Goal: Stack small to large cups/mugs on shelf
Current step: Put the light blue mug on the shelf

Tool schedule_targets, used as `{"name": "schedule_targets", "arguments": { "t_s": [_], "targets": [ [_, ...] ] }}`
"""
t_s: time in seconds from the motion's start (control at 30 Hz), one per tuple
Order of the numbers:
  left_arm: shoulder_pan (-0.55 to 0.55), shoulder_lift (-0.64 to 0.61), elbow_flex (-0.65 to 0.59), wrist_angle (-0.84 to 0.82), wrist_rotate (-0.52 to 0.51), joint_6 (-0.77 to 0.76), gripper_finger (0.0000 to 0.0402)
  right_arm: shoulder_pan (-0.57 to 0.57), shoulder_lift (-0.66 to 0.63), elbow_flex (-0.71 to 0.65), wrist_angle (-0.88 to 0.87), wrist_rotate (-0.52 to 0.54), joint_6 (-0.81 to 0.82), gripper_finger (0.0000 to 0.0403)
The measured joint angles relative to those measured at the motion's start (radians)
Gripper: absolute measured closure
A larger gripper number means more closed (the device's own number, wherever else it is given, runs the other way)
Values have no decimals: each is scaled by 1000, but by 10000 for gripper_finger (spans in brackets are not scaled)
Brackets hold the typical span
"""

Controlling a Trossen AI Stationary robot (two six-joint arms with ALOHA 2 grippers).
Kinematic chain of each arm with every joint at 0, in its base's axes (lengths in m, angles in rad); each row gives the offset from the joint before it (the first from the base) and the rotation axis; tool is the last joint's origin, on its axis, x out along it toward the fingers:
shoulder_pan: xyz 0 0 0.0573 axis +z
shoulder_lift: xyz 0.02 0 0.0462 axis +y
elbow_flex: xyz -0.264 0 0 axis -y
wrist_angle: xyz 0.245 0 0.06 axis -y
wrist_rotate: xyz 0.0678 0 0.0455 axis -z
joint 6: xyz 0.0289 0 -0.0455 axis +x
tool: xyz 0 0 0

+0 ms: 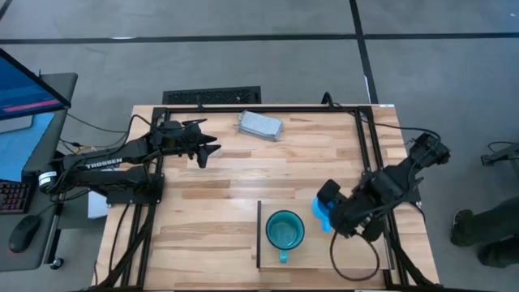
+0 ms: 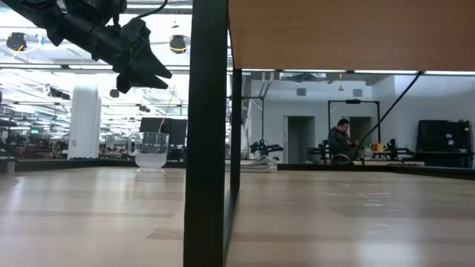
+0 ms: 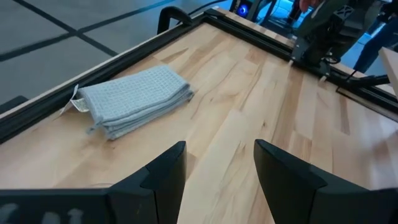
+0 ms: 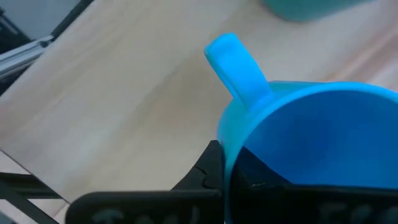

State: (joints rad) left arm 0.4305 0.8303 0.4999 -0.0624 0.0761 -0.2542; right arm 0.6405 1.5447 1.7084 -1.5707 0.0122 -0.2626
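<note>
Right gripper [image 1: 336, 212] grips the rim of the bright-blue mug [image 1: 322, 211], holding it just beside the teal mug [image 1: 285, 231], which sits on the pale shelf board [image 1: 316, 247] at the table's near edge. Over at the far left, the left gripper [image 1: 208, 151], fingers apart and empty, hovers above the clear cup [image 2: 151, 150], near a folded grey cloth [image 1: 260, 125]. White lettering on that arm [image 1: 101, 163] reads "TROSSEN".

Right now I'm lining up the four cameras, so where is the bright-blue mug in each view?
High view: blue mug at the right gripper, right of the teal mug on the shelf.
Low view: not visible.
Left wrist view: not visible.
Right wrist view: fills the lower right, rim gripped.
Shared landmark: teal mug.
</note>
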Motion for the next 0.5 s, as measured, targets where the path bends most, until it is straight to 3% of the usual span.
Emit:
{"name": "schedule_targets", "arguments": {
  "t_s": [0.5],
  "targets": [
    [0,0,0,0,4,-21,223,101,49,0,28,-44,1,389]
  ]
}}
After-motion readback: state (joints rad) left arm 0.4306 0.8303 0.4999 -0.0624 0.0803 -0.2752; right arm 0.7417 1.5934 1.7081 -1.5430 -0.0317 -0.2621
